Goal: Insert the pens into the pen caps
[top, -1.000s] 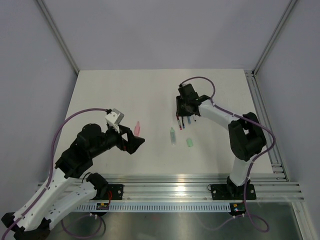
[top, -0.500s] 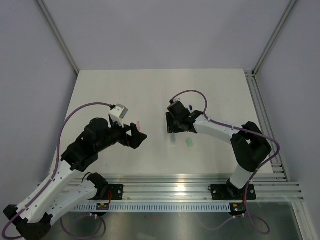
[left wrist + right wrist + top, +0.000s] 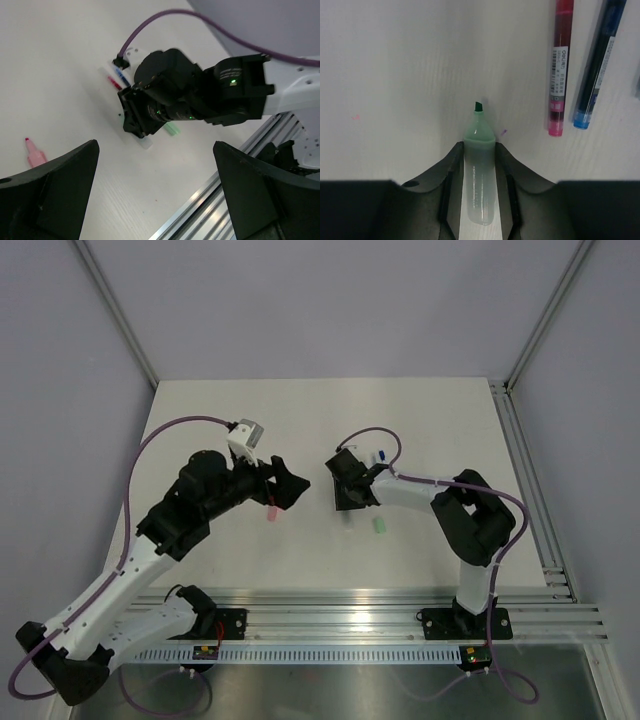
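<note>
Right hand (image 3: 479, 148) leftward — green pen (image 3: 479, 190) within

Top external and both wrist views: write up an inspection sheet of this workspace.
Surface: white table, a few tiny coloured specks.
Job's things: green highlighter lying flat, tip bare; red pen and blue pen side by side next to it; pink highlighter lying alone; green cap lying apart.
Clutter: nothing seen.
Grippers: left gripper open, off the table; right gripper down at the table, shut on the green highlighter.
Cables: purple cables loop above both arms.
Surroundings: grey walls; aluminium rail at the near edge.
</note>
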